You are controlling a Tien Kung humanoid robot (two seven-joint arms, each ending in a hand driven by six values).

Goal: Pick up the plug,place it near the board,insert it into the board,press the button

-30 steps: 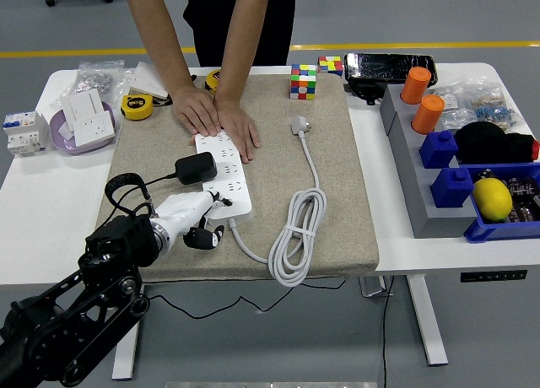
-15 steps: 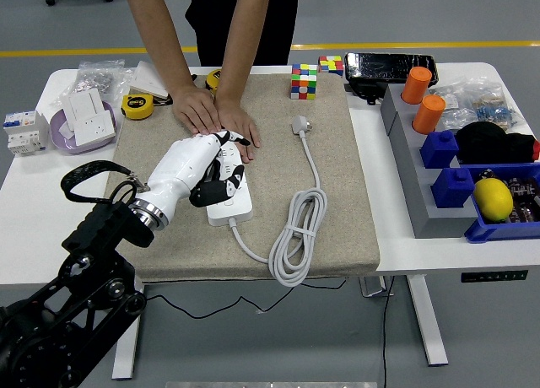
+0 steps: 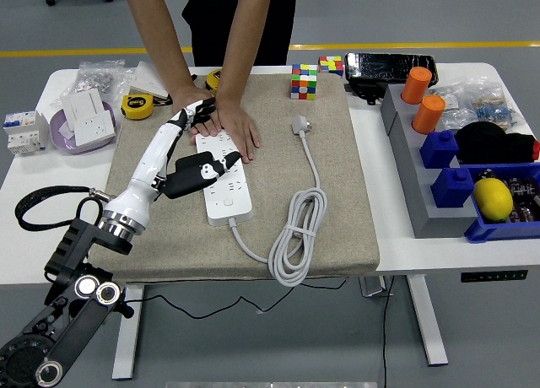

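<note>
Left hand over the strip, adapter plugged in

The robot's white left hand [image 3: 190, 122], fingers spread and grasping nothing, reaches beside a person's hands [image 3: 228, 122] pressing the white rectangular power strip [image 3: 224, 179] at centre-left; the black plug adapter [image 3: 187, 172] sits on it. At right, a blue plastic bin [image 3: 472, 223] holds a yellow lemon [image 3: 493, 198].

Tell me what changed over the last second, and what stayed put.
The left hand reached forward from the mat's near-left area, up along the power strip to its far end by the person's hands. The black adapter on the strip's left edge is now largely hidden by the hand. The strip, white plug and coiled cord stayed.
</note>
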